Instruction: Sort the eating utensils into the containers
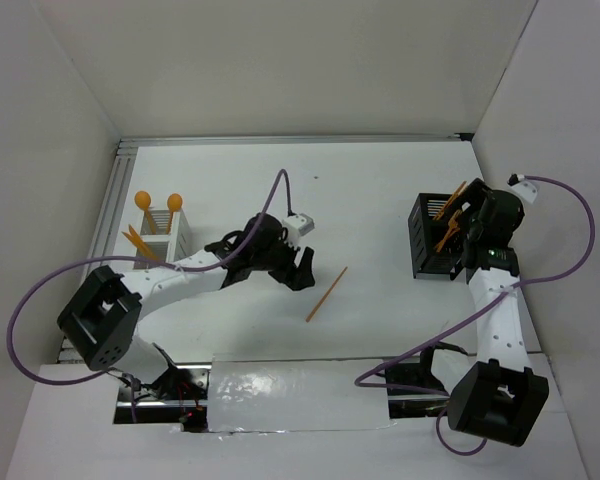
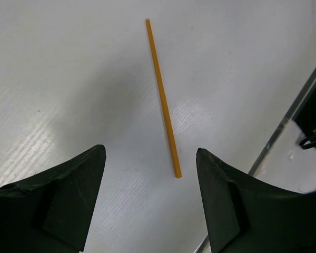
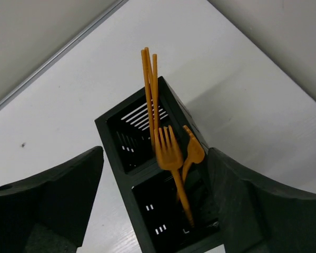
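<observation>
One thin orange utensil (image 1: 326,293) lies flat on the white table, a plain straight piece (image 2: 162,97). My left gripper (image 1: 302,268) hovers just left of it, open (image 2: 150,150), with the piece's near end below and beyond the fingers and touching neither. At far left the white container (image 1: 162,238) holds two round-bowled spoons (image 1: 143,198) upright. My right gripper (image 1: 470,225) is open (image 3: 155,152) over the black container (image 3: 113,137). A fork (image 3: 169,150) and a second fork (image 3: 194,151) stand in its near compartment. Thin plain pieces (image 3: 149,89) lean in the far one.
More orange pieces (image 1: 135,243) stick out at the white container's left side. A metal rail (image 1: 115,200) runs along the table's left edge, and white walls close in the back and sides. Purple cables (image 1: 280,185) arc above both arms. A taped strip (image 1: 280,395) covers the near edge.
</observation>
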Robot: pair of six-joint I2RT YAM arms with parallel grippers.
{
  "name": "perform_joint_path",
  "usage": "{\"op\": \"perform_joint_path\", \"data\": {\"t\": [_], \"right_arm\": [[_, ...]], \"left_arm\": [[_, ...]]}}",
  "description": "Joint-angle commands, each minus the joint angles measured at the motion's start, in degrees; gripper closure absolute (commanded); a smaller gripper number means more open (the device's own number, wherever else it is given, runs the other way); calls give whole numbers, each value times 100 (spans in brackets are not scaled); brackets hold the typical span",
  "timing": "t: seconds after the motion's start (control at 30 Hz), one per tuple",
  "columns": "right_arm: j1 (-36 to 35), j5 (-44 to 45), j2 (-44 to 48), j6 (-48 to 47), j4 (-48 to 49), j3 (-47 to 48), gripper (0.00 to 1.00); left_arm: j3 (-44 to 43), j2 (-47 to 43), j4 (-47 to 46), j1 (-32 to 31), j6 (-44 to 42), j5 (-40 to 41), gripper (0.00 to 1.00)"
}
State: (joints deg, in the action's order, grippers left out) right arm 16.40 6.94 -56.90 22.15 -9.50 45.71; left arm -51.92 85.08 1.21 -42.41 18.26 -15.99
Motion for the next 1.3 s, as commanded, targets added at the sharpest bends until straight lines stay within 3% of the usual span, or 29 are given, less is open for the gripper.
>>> {"op": "perform_joint_path", "data": {"t": [0.0,0.2,0.67,0.9,1.13,1.23,1.27], "right_arm": [[30,-219,144,-18,-60,227,12],[30,-465,486,-97,-491,544,7],[38,-869,839,8,-668,553,2],[30,-939,944,52,-720,553,2],[38,-1194,1014,219,-720,500,0],[21,-1344,997,281,-659,447,0],[29,-1344,1006,298,-659,447,0]], "left_arm": [[-292,333,212,-302,-358,411,18],[-512,904,476,-663,-411,605,25],[-1645,2372,1732,-1524,-113,2143,39],[-1760,2812,2155,-1559,11,2162,62],[-1497,2777,2937,-1753,536,2258,64],[-1330,2716,3060,-1788,792,2144,71],[-1190,2707,3052,-1849,897,2179,82]]}}
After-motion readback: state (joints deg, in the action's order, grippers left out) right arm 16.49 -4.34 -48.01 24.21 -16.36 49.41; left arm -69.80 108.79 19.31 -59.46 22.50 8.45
